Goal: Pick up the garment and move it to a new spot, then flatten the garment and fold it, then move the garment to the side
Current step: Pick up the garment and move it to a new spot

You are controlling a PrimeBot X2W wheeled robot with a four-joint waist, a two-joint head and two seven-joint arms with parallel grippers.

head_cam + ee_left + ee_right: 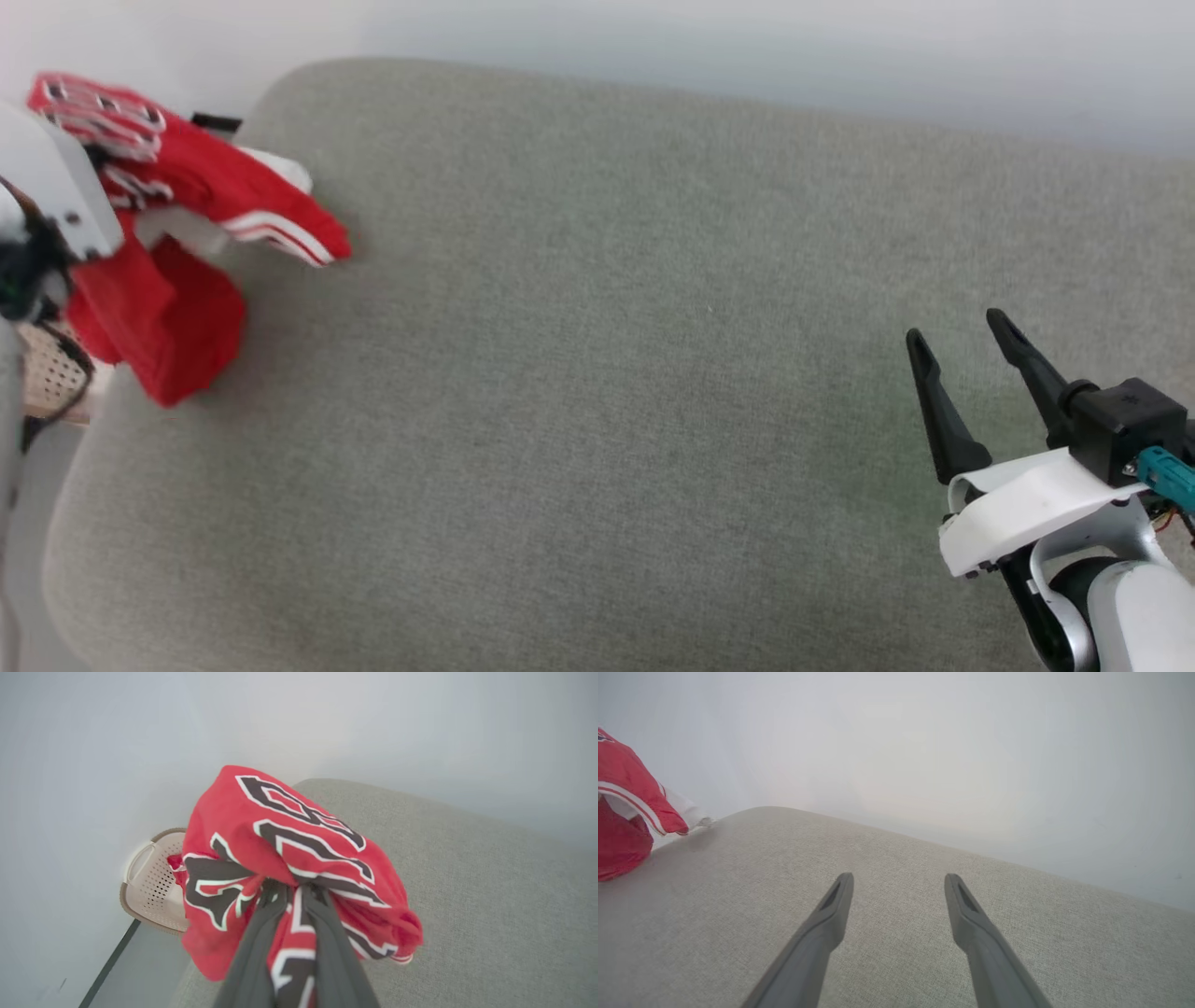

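Observation:
The red garment (187, 233) hangs bunched at the far left of the head view, over the grey cushion's left corner, its striped white sleeve trim sticking out to the right. In the left wrist view my left gripper (292, 889) is shut on the garment (280, 858), whose black white-outlined lettering faces the camera. A pale left forearm (51, 187) covers part of the cloth. My right gripper (957, 331) stands open at the lower right above the cushion, with nothing between its fingers (840, 896). The right wrist view catches the garment (626, 812) at its left edge.
The grey fabric cushion (607, 373) spans the head view, with a pale wall behind it. A beige perforated basket (154, 882) sits beyond the cushion's left corner, beside a glass-like edge (112, 961). A small black object (217, 121) lies behind the garment.

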